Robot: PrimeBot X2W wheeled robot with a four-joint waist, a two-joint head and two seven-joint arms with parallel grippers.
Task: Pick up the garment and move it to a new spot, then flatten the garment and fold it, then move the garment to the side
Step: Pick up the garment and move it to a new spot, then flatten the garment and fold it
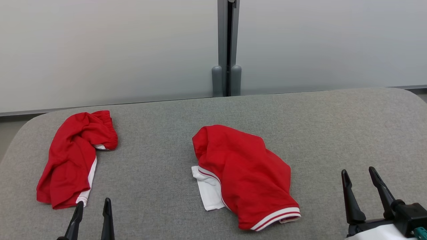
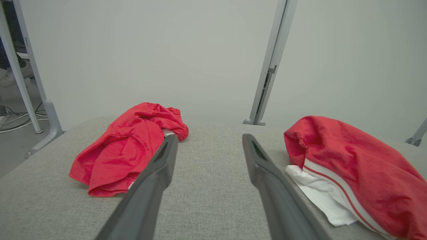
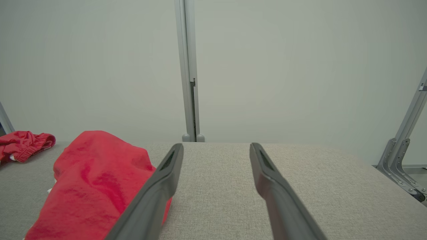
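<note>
A crumpled red garment with white striped trim (image 1: 245,173) lies in the middle of the grey padded table (image 1: 333,133); it also shows at the right of the left wrist view (image 2: 353,166) and at the left of the right wrist view (image 3: 93,183). A second crumpled red garment (image 1: 75,156) lies at the table's left (image 2: 130,150) (image 3: 23,145). My left gripper (image 1: 93,205) stands open near the front edge, just in front of the left garment, empty (image 2: 208,140). My right gripper (image 1: 359,175) stands open at the lower right, to the right of the middle garment, empty (image 3: 216,148).
Pale wall panels with a grey vertical post (image 1: 227,50) stand behind the table. The table's corners are rounded. Grey frame legs (image 2: 46,113) and cables stand on the floor to the left, and a metal bracket (image 3: 400,160) to the right.
</note>
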